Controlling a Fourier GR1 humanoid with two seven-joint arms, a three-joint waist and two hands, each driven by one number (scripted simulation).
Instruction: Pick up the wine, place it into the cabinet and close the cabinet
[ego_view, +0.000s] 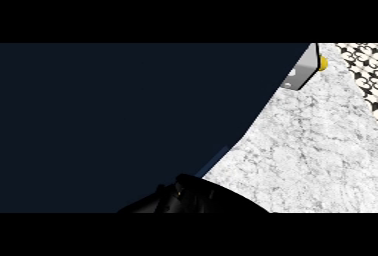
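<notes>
A: What fills your view?

B: A dark navy panel (125, 120) covers most of it, from the left edge across to a slanting edge on the right. You can take it for the cabinet door, seen very close.

A: And beyond that edge?

B: White marbled counter (310, 150). At the top right, a grey bracket (299, 75) with a small yellow knob (323, 63) beside it, and a patterned floor (362, 70) in the corner.

A: Your hands?

B: One black hand (196, 197) shows at the bottom edge, against the panel's lower part. You cannot tell which hand it is, nor how its fingers stand, nor whether it holds anything.

A: The wine?

B: You cannot see it anywhere here.
</notes>
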